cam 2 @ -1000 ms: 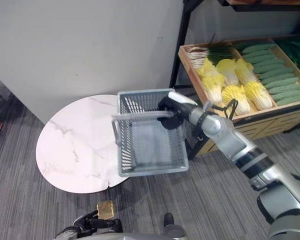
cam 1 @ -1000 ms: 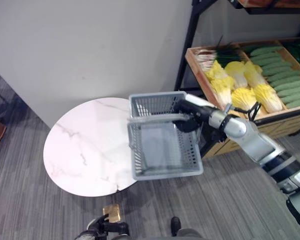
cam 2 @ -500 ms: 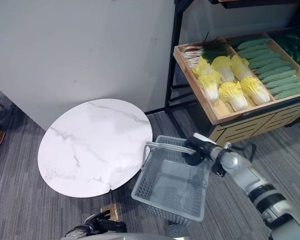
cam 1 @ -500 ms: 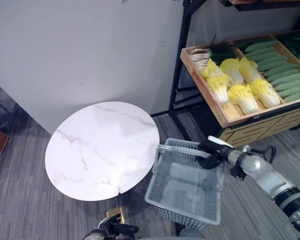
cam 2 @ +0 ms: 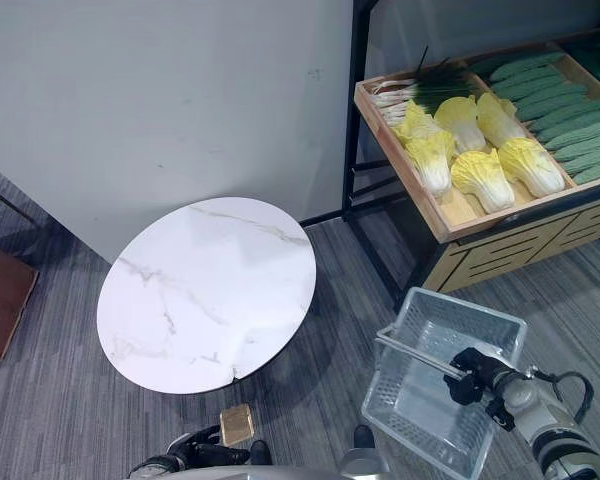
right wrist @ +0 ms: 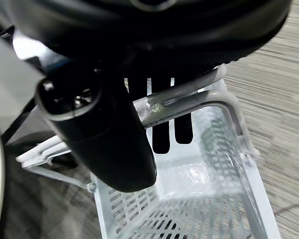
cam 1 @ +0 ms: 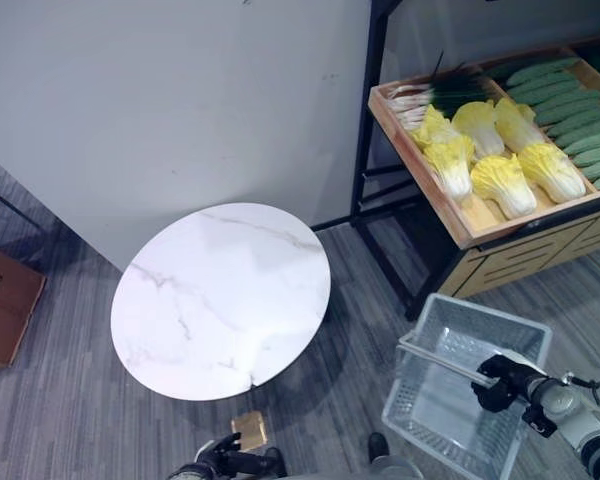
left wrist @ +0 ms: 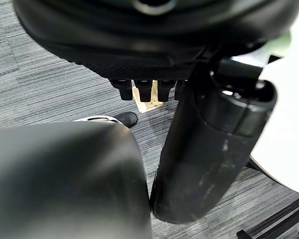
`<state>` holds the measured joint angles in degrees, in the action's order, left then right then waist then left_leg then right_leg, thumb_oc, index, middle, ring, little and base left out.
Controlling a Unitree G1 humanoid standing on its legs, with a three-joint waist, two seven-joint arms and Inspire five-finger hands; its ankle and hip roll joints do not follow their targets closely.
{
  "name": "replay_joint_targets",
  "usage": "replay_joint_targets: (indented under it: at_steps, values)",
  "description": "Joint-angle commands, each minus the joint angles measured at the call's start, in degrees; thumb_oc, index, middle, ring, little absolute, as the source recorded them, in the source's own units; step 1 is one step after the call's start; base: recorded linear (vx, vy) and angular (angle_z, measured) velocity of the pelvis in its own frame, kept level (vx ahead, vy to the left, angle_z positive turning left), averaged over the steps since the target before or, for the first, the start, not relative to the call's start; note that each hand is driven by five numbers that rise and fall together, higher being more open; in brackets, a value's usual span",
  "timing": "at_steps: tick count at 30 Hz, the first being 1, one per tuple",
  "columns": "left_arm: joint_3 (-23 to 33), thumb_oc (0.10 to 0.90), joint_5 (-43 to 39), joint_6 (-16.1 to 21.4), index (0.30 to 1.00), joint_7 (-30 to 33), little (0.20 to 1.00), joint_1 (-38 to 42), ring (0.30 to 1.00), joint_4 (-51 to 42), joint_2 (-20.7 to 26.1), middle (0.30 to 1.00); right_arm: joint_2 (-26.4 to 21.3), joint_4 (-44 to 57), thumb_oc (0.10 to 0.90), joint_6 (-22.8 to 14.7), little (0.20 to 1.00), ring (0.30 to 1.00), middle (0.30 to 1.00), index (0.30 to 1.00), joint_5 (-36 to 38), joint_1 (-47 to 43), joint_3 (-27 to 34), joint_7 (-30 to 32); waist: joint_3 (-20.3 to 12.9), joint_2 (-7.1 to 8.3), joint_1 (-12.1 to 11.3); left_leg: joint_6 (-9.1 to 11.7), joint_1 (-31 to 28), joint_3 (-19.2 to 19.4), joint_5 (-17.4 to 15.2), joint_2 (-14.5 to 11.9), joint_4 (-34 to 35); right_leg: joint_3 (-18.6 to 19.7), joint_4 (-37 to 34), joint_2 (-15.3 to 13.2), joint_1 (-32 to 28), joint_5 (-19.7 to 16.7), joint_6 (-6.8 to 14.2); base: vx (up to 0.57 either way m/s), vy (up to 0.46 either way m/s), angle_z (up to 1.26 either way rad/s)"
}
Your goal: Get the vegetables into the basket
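Note:
A grey mesh basket (cam 1: 488, 313) hangs empty at the lower right, low over the carpet in front of the shelf. My right hand (cam 1: 498, 384) is shut on its bar handle (right wrist: 185, 96), fingers (right wrist: 162, 135) curled under the bar and thumb (right wrist: 102, 142) over it. The vegetables lie in a wooden crate (cam 1: 458, 214) on the shelf at the upper right: yellow cabbages (cam 1: 500, 180), green cucumbers (cam 1: 570, 100) and green onions (cam 1: 435, 95). My left hand (cam 1: 212, 464) hangs low at the bottom edge, holding nothing, its fingers (left wrist: 144, 89) relaxed beside the thumb (left wrist: 209, 154).
A round white marble table (cam 1: 220, 300) stands left of the basket, against a grey wall. The shelf's black metal frame (cam 1: 365, 150) rises between table and crate. A cardboard box (cam 1: 5, 305) sits at the far left. A small gold block (cam 1: 250, 431) lies on the carpet.
My right hand has carried the basket from over the table's right edge down and to the right, to low in front of the shelf. The camera has shifted as well.

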<state>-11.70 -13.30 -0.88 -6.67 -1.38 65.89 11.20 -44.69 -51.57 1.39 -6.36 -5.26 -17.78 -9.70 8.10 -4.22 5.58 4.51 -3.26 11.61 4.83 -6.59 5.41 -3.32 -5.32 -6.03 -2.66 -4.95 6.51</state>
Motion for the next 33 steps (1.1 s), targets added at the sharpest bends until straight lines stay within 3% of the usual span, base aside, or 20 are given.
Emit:
replay_joint_targets:
  at_steps: [1,15,23,28,30,31,32,33]
  values:
    - [-2.7,0.9,1.6,1.1,1.0,0.1,1.0,2.7,1.0,2.5,3.2,1.0,0.3,-1.0,0.4,-3.2,0.3,0.3,0.3,0.3,1.2,-7.1,2.6,2.5,0.1,4.0,-0.6,0.3,-3.4,0.6,-3.2,2.8,-0.4,1.8,1.4,-0.5,-1.6,0.6,2.7,0.0,0.0,0.0]
    - [-2.7,0.9,2.3,1.8,1.0,1.0,1.0,3.6,1.0,2.2,3.1,1.0,3.2,-2.4,0.4,-2.8,0.3,0.3,0.3,0.3,2.1,-5.5,3.2,2.7,0.1,4.04,0.9,-0.4,-4.2,3.4,-4.5,3.3,-0.4,5.0,1.6,-0.5,0.0,-0.3,3.6,0.01,0.033,-0.15]
    - [-2.7,0.9,3.7,2.4,1.0,1.6,1.0,4.8,1.0,1.3,3.6,1.0,4.6,-0.2,0.4,-3.0,0.3,0.3,0.3,0.3,-0.7,-4.2,2.6,3.4,1.3,4.55,2.2,-1.4,-4.4,7.5,-5.6,4.4,-0.4,8.0,3.6,-1.0,3.4,-1.8,6.1,0.0,0.064,-0.34]
    - [-3.7,0.9,5.6,2.8,1.0,2.1,1.0,6.6,1.0,1.2,3.6,1.0,7.1,2.3,0.4,-2.8,0.3,0.3,0.3,0.3,-0.6,-1.3,3.7,3.7,2.6,4.97,4.5,-1.9,-3.8,10.2,-6.3,5.2,-0.4,9.2,5.5,-1.8,6.8,-3.6,7.8,-0.03,0.107,-0.36]
    - [-3.8,0.9,5.5,2.9,1.0,2.3,1.0,7.4,1.0,0.9,3.7,1.0,7.5,2.8,0.4,-2.9,0.3,0.3,0.3,0.3,-0.5,-1.3,3.9,4.1,3.7,4.9,4.6,-2.0,-3.8,11.5,-6.6,5.0,-0.4,6.6,7.1,-2.6,8.4,-4.2,8.2,-0.06,0.037,-0.36]
    - [-3.7,0.9,5.3,2.9,1.0,2.4,1.0,7.8,1.0,0.8,3.8,1.0,7.9,3.1,0.4,-2.9,0.3,0.3,0.3,0.3,-0.4,-1.7,3.8,4.2,4.0,4.9,4.0,-1.9,-3.5,12.5,-6.5,4.5,-0.4,2.8,7.8,-3.7,9.1,-4.4,7.9,-0.1,-0.023,-0.39]
    - [-3.6,0.9,5.3,2.9,1.0,2.4,1.0,7.8,1.0,0.8,3.9,1.0,7.9,3.1,0.4,-2.9,0.3,0.3,0.3,0.3,-0.4,-1.7,3.8,4.2,3.9,4.98,4.0,-1.9,-3.2,12.6,-6.2,4.6,-0.4,2.9,7.8,-3.7,9.3,-4.6,7.8,-0.09,-0.044,-0.91]
    - [-3.5,0.9,5.3,2.9,1.0,2.5,1.0,8.2,1.0,0.8,4.1,1.0,8.2,2.8,0.4,-3.0,0.3,0.3,0.3,0.3,-0.3,-2.2,3.5,4.2,4.0,5.07,3.7,-1.7,-3.0,13.5,-6.1,4.1,-0.4,-1.0,8.2,-4.9,9.6,-4.9,7.7,-0.05,-0.019,-1.02]
